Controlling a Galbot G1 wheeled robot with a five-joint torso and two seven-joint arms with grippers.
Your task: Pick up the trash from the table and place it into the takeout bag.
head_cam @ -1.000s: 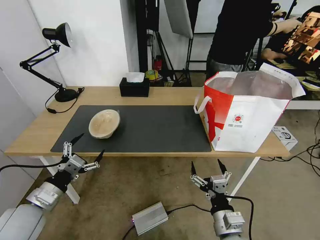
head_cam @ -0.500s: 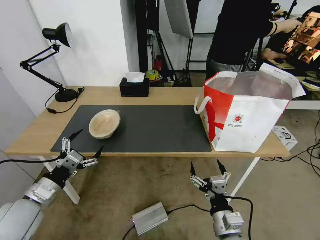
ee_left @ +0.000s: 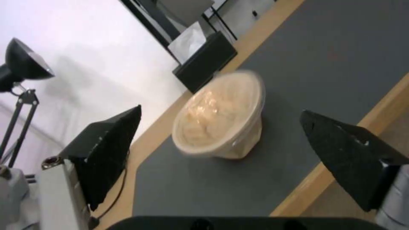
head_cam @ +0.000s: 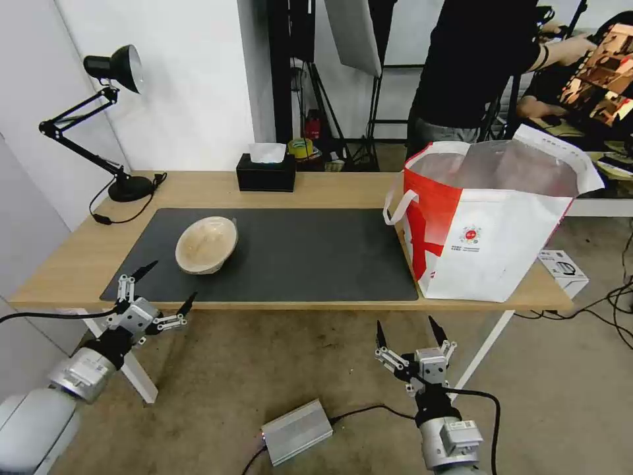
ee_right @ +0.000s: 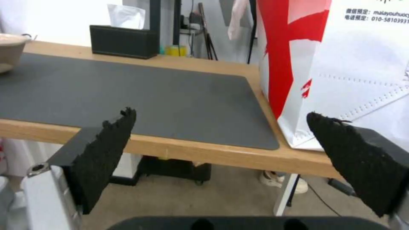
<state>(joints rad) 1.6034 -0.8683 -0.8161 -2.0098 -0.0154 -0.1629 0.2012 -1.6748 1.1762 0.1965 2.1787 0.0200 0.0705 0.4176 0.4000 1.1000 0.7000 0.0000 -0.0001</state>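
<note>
A tan shallow pulp bowl [head_cam: 206, 245], the trash in sight, sits tilted on the left part of the dark grey mat [head_cam: 297, 257] on the table [head_cam: 330, 188]. My left gripper [head_cam: 174, 279] hangs open at the table's front left edge, just short of the bowl and apart from it. The left wrist view looks past the left gripper [ee_left: 220, 111] to the bowl [ee_left: 219, 116] ahead between the spread fingers. The takeout bag [head_cam: 488, 224] stands open at the table's right end. My right gripper [head_cam: 405, 323] is open and empty, low in front of the table, facing the bag [ee_right: 341, 64].
A black desk lamp [head_cam: 112, 66] stands at the back left and a black tissue box [head_cam: 266, 173] at the back middle. On the floor lie a silver box [head_cam: 297, 432] with a cable and a small white box [head_cam: 564, 267] right of the bag.
My left gripper has drifted to the left and a little lower along the table's front edge, still open. The right arm, bowl and bag have stayed put.
</note>
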